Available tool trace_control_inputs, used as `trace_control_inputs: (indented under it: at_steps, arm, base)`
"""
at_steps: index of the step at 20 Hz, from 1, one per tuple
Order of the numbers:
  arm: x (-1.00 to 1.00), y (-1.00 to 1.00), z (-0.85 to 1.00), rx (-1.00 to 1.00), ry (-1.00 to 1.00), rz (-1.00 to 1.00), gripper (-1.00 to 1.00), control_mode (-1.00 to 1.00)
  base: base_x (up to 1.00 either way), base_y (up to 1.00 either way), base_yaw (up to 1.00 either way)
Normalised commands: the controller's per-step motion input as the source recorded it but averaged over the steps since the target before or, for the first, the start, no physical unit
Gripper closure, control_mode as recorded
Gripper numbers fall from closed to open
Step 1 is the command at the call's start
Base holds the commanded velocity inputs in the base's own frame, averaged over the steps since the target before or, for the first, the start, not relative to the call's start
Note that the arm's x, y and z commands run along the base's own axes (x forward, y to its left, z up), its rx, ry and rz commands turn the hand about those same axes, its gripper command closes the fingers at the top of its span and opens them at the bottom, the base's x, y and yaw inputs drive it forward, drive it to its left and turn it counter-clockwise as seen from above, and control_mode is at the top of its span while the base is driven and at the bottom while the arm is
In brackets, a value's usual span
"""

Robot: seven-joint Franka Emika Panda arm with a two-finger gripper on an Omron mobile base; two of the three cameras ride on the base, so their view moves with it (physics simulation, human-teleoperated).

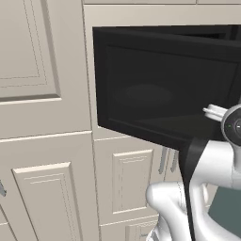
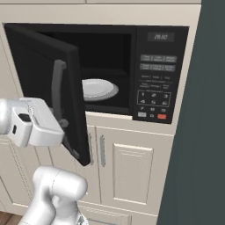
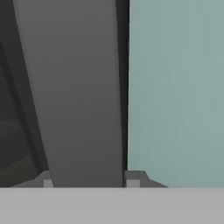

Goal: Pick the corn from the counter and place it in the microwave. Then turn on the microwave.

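The microwave (image 2: 132, 39) is built into cream cabinets, and its dark glass door (image 2: 41, 70) stands swung open to the left. Inside it lies a bare white plate (image 2: 97, 89). The keypad (image 2: 157, 83) with its red button (image 2: 161, 116) is on the right. My gripper (image 2: 65, 124) is at the lower part of the door's long grey handle (image 2: 57, 88). In the hand view the handle (image 3: 74, 87) fills the gap between my fingertips (image 3: 132, 179), so my gripper (image 3: 89, 180) is shut on it. From the left the door (image 1: 155, 94) shows its outer face. The corn and the counter are out of view.
Cream panelled cabinet doors (image 2: 132, 167) sit below the microwave and to its left (image 1: 42, 188). A tall dark teal panel (image 2: 197, 132) rises close on the right. The open door juts out towards me over the arm.
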Motion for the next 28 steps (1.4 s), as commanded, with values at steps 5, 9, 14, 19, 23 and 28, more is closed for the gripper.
trace_control_inputs:
  at_steps: [5,9,14,19,23,28]
  arm:
    - [-0.29,0.0,0.0,-0.04,-0.06,-0.02,1.0,-1.0]
    - [-0.3,0.01,0.0,-0.05,-0.08,-0.03,1.0,-1.0]
    - [-0.31,0.0,0.0,-0.03,-0.06,-0.02,1.0,-1.0]
    - [-0.34,0.0,0.0,-0.04,-0.1,-0.01,1.0,-1.0]
    - [-0.33,0.0,0.0,-0.04,-0.12,-0.01,1.0,-1.0]
    - [-0.31,0.01,0.0,-0.04,-0.12,0.0,1.0,-1.0]
  base:
    - [0.0,0.0,0.0]
    - [0.0,0.0,0.0]
    - [0.0,0.0,0.0]
    - [0.0,0.0,0.0]
    - [0.0,0.0,0.0]
    - [0.0,0.0,0.0]
